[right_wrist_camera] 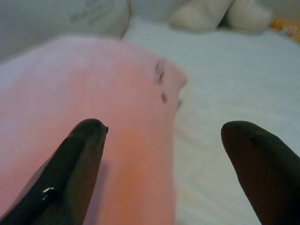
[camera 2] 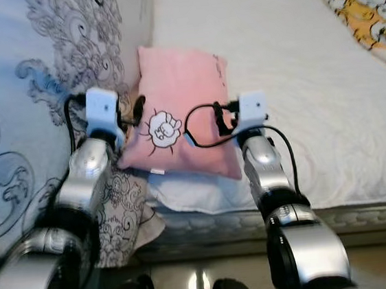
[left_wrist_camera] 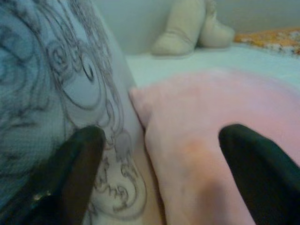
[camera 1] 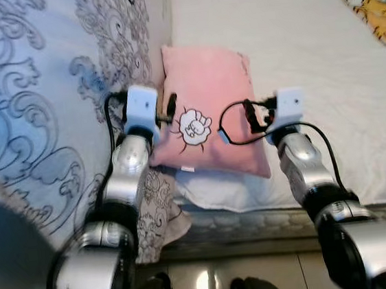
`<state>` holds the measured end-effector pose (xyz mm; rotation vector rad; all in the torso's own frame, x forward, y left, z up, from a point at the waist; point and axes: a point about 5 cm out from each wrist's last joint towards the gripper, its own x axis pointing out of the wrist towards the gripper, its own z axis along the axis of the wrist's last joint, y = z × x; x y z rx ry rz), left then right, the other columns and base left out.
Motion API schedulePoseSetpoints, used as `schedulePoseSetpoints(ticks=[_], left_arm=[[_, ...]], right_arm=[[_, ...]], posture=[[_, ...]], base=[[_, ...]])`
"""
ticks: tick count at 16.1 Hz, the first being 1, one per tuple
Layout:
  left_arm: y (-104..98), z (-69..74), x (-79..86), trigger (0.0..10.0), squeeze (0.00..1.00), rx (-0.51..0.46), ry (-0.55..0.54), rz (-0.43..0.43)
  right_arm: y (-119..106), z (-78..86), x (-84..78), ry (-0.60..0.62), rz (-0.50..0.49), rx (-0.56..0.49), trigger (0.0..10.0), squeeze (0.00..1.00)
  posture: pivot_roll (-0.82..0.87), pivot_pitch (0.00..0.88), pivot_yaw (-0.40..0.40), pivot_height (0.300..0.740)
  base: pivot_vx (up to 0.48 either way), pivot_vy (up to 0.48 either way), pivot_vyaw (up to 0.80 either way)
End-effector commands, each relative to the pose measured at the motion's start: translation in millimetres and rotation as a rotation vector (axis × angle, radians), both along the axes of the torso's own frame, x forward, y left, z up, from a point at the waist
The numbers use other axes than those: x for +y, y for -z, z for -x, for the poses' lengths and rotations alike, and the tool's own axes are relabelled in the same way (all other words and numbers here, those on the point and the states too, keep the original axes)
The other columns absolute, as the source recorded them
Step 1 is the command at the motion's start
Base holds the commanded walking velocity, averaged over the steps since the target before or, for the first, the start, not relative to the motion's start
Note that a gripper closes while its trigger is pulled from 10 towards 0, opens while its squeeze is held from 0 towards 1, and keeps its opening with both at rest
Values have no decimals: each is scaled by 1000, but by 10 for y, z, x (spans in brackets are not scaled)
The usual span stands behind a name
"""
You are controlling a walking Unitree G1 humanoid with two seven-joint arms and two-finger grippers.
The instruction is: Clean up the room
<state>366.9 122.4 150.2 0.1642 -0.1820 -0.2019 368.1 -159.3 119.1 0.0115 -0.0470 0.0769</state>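
The left tool [left_wrist_camera: 159, 173] and right tool [right_wrist_camera: 164, 168] both gaped apart, flanking the pink pillow [camera 1: 210, 115] lying between them on the bed [camera 1: 309, 70].

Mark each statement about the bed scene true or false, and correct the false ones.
1. The pink pillow lies on the white bed. True.
2. The left pincer is shut on the pillow. False: its fingers are spread open, one toward the patterned quilt, one over the pillow.
3. The right pincer is open at the pillow's right edge. True.
4. The pillow carries a white drawing. True.
5. The quilt lies on the pillow's right. False: it is on its left.
6. A cream plush toy lies on the floor. False: it sits on the bed, beyond the pillow.
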Motion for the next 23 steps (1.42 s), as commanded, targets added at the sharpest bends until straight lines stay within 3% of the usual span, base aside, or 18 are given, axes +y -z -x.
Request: schedulePoseSetpoints(ticks=[1, 2, 3, 4, 6, 7, 8, 9, 11, 14, 16, 18, 23], left_arm=[[-30, 70, 35, 10000, 1000, -23, -5, 17], [7, 218, 27, 10000, 1000, -33, 14, 34], [42, 292, 24, 10000, 133, -25, 33, 30], [78, 348, 15, 10000, 0, -15, 45, 25], [184, 574, 37, 10000, 0, -7, 49, 44], [243, 641, 54, 10000, 0, 5, 42, 42], [421, 849, 88, 10000, 0, 58, 27, 52], [552, 1052, 103, 10000, 0, 126, 12, 96], [542, 1041, 118, 10000, 0, 142, -10, 111], [399, 804, 181, 10000, 0, 108, -65, 109], [509, 827, 231, 10000, 0, 157, -111, 154], [716, 944, 381, 10000, 0, 247, -201, 202], [644, 894, 228, 10000, 0, 218, -100, 165]], right_arm=[[-74, 29, -56, 18, 3, -62, 10000, 1000], [-80, 161, -80, 9, 2, -129, 10000, 1000], [-77, 248, -70, 1, 9, -157, 10000, 1000], [-67, 324, -59, -3, 4, -172, 10000, 1000], [102, 641, -37, 15, 7, -154, 10000, 1000], [177, 707, -41, 14, 9, -128, 10000, 1000], [310, 853, -50, -23, 52, -86, 10000, 847], [396, 963, -65, -64, 76, -43, 10000, 0], [417, 931, -73, -51, 75, -10, 10000, 0], [400, 746, -61, 1, 40, 19, 10000, 0], [351, 698, -83, 20, 21, -3, 10000, 0], [389, 756, -159, 57, -19, 10, 10000, 0], [447, 749, -101, 58, -21, 33, 10000, 0]], posture=[[6, 0, -51, 740], [10, 0, -53, 740], [10, 0, -52, 740], [8, 0, -53, 740], [6, 0, -57, 740], [10, 0, -58, 740], [6, 0, -57, 740], [7, 0, -53, 740], [16, 0, -51, 740], [20, 0, -57, 740], [14, 0, -52, 740], [10, 0, -44, 740], [9, 0, -26, 740]], base=[[0, 0, 0], [0, 0, 0], [0, 0, 0], [0, 0, 0], [0, 0, 0], [0, 0, 0], [0, 0, 0], [0, 0, 0], [0, -212, 0], [250, -406, 0], [247, -409, 0], [274, -392, 0], [274, -391, 0]])
